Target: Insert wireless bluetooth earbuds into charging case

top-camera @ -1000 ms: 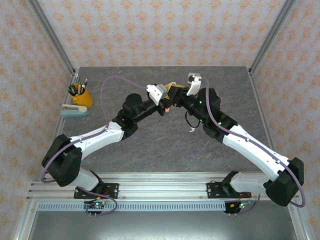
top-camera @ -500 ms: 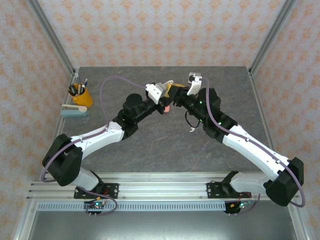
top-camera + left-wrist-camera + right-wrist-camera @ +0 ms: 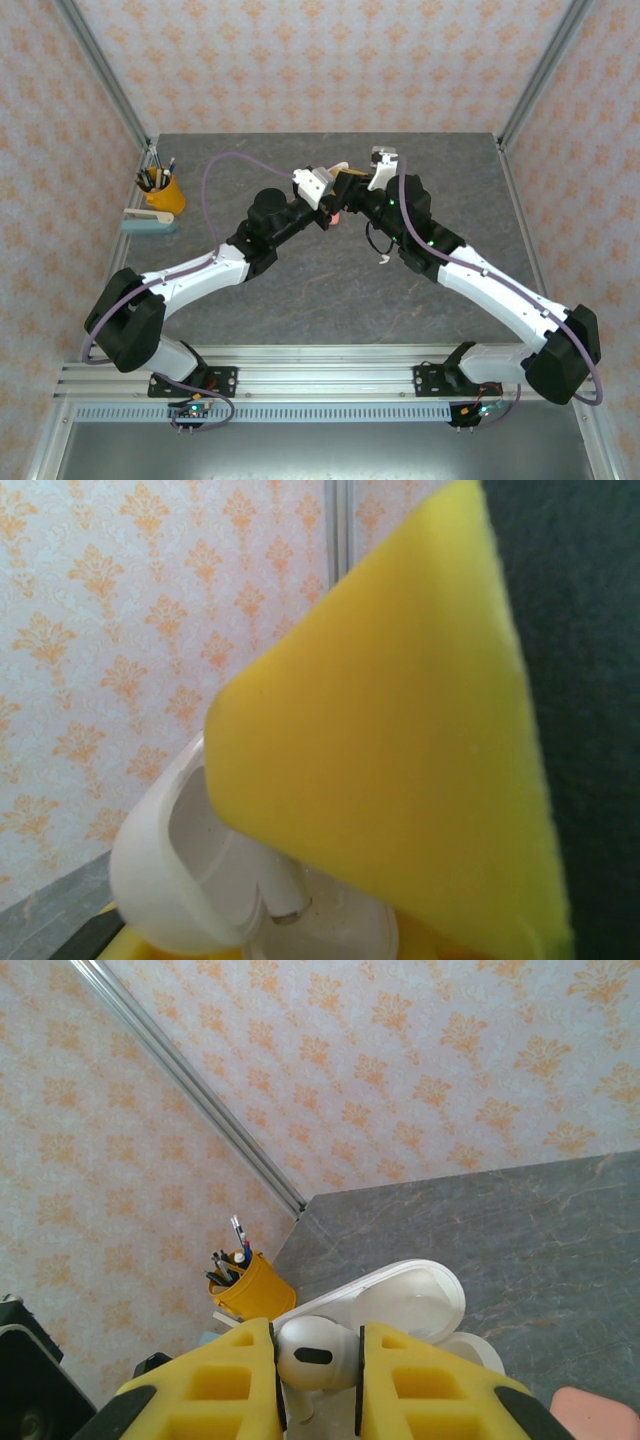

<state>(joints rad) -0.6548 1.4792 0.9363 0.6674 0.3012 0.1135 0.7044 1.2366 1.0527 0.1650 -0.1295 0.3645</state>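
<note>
My right gripper (image 3: pixel 317 1360) is shut on a white earbud (image 3: pixel 315 1353), gripping its rounded head with the stem pointing down. Just beyond it is the white charging case (image 3: pixel 400 1300), its lid open. In the left wrist view the case (image 3: pixel 170 880) lies under a large yellow finger (image 3: pixel 400 730), and the earbud stem (image 3: pixel 285 895) reaches into the case's body. My left gripper (image 3: pixel 336 190) is shut on the case, raised off the table, and meets my right gripper (image 3: pixel 352 186) at the table's far middle. The other earbuds are out of sight.
A coral-pink case (image 3: pixel 336 214) lies on the grey table (image 3: pixel 470 190) under the grippers. A small white item (image 3: pixel 383 260) sits below the right forearm, too small to identify. At the far left stand a yellow pen cup (image 3: pixel 162 192) and a stapler (image 3: pixel 148 221).
My right gripper has shifted slightly left toward the left gripper, bringing the earbud closer over the open case. The left wrist has wobbled a little and stays in place.
</note>
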